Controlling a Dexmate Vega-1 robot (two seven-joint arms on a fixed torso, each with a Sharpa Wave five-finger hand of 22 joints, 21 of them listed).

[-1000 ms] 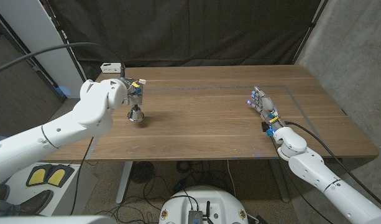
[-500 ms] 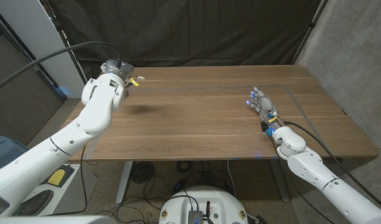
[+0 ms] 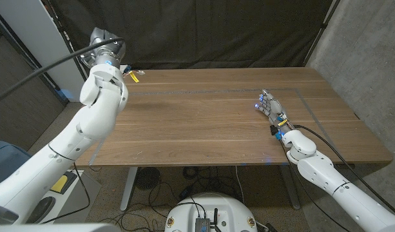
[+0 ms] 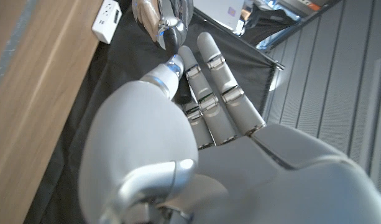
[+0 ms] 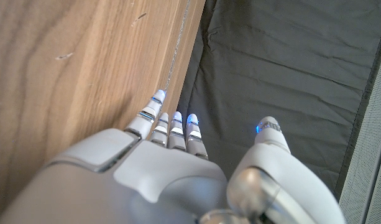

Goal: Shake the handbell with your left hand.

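My left hand (image 3: 107, 57) is raised high over the table's far left corner. In the left wrist view a shiny silver handbell (image 4: 162, 17) with a dark handle sits at the fingertips of that hand (image 4: 202, 106), pinched between the thumb and the fingers, well off the wooden table (image 3: 210, 122). In the head view the bell is hard to tell from the hand. My right hand (image 3: 272, 109) stays above the table at the right with straight fingers and holds nothing; its fingers (image 5: 171, 127) reach over the wood.
A white box (image 4: 107, 22) lies at the table's back left edge. A black curtain (image 3: 210, 32) hangs behind the table. A grey cable (image 3: 36, 67) arcs from my left arm. A small yellow tag (image 3: 134, 77) shows beside the left wrist.
My left hand has lifted the bell off the table near the left side and swung it up and back toward the far left corner. The right hand has not moved.
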